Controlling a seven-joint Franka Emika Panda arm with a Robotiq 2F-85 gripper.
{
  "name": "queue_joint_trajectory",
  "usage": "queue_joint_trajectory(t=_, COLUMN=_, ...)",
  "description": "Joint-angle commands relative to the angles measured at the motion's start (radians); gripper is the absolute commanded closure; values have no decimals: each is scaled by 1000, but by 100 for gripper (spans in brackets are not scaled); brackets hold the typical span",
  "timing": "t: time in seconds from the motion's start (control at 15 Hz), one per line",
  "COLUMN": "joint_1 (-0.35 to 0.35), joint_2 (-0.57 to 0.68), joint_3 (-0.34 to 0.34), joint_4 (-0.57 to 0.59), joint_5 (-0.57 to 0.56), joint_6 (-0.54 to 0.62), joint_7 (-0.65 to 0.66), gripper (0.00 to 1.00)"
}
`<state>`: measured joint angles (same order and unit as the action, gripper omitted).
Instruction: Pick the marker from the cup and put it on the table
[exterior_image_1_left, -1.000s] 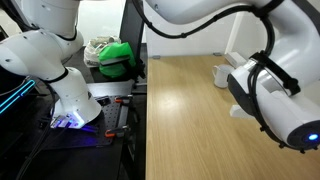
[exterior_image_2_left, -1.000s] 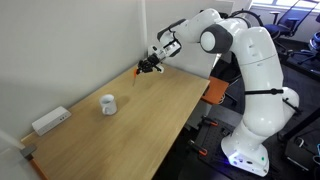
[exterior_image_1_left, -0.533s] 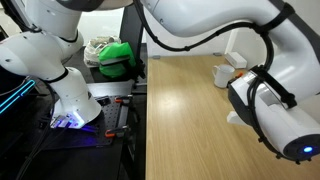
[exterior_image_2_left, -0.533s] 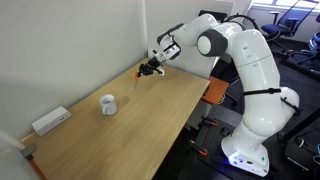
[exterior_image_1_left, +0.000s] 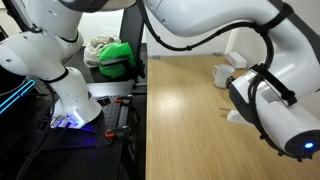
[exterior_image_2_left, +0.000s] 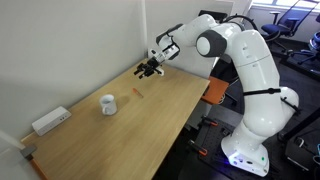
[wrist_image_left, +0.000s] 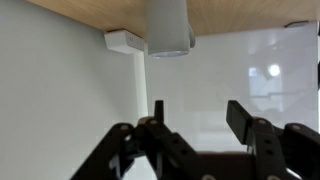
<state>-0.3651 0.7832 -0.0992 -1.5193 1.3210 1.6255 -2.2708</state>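
Plainly, the black jaws are spread apart, nothing gripped. The thin orange-red marker (exterior_image_2_left: 138, 94) is laid on the light wood-grain counter (exterior_image_2_left: 150, 122), apart from the white cylindrical cup (exterior_image_2_left: 107, 103).

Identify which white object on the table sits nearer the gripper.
The small cylindrical cup; the flat rectangular box lies farther from the gripper, beside the wall.

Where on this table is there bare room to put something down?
Widest bare stretch: the half of the table away from the wall, from the cup and the marker out to that long edge. Also bare between cup and marker. Crowded: the white box end, and the corner under the open gripper.
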Motion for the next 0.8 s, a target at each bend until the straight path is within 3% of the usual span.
queue_joint_trajectory(t=0.0, joint_1=49, joint_2=-74, joint_3=-22, joint_4=-45, joint_5=-18, joint_6=55, joint_7=25, gripper=2)
queue_joint_trajectory(t=0.73, joint_1=136, joint_2=-227, joint_3=-10, joint_4=-141, joint_5=-92, joint_6=179, joint_7=4, gripper=0)
